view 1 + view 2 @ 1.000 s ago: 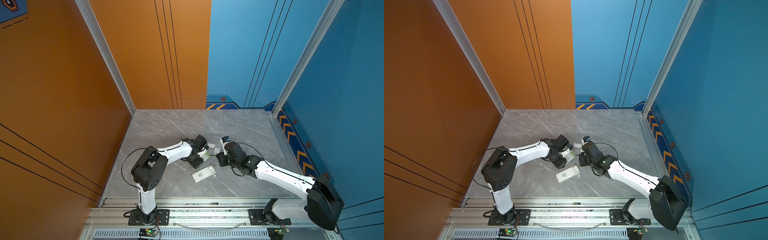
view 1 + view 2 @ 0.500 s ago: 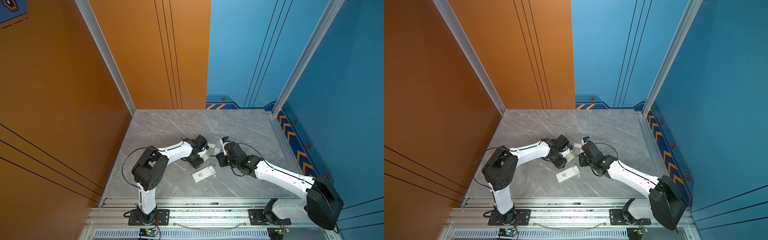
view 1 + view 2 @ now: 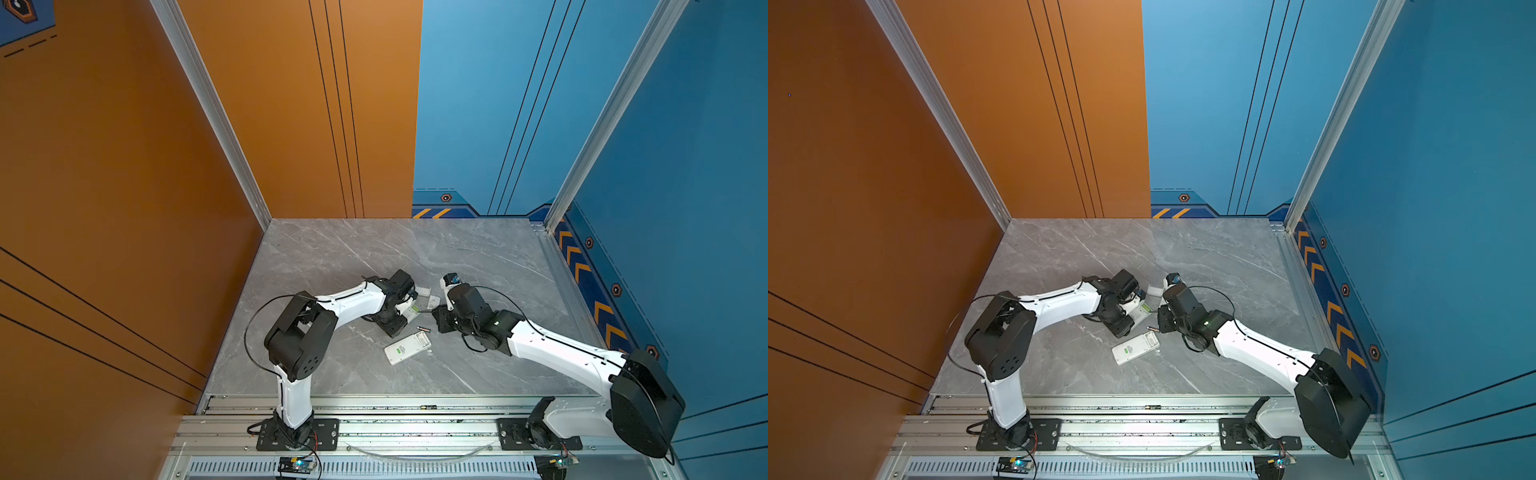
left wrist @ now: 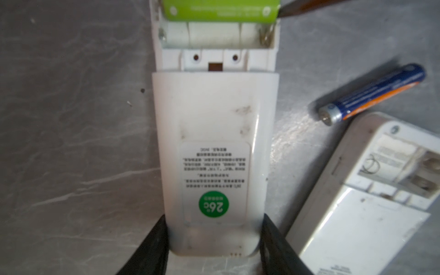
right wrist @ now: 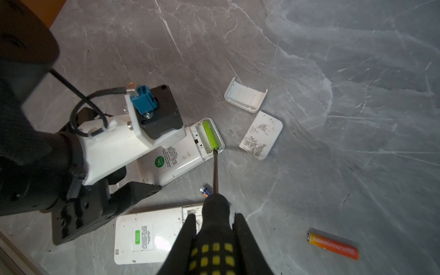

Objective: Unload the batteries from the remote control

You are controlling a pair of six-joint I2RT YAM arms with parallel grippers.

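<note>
Left arm (image 3: 1059, 301), right arm (image 3: 1258, 349), white remote (image 3: 1136, 348) on grey table (image 3: 1225, 257)

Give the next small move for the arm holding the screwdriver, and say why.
Probably lever the screwdriver tip gently upward to pop the green battery out by its end. The right gripper holds the screwdriver with its tip at that battery's end in the open bay. The neighbouring slot is already empty, and the left gripper clamps the remote steady.

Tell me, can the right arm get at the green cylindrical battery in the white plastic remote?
Probably yes. The green cylindrical battery lies uncovered in the white plastic remote, and the black-and-yellow-handled screwdriver in the right pincer has its tip at the battery's end; nothing stands between.
</note>
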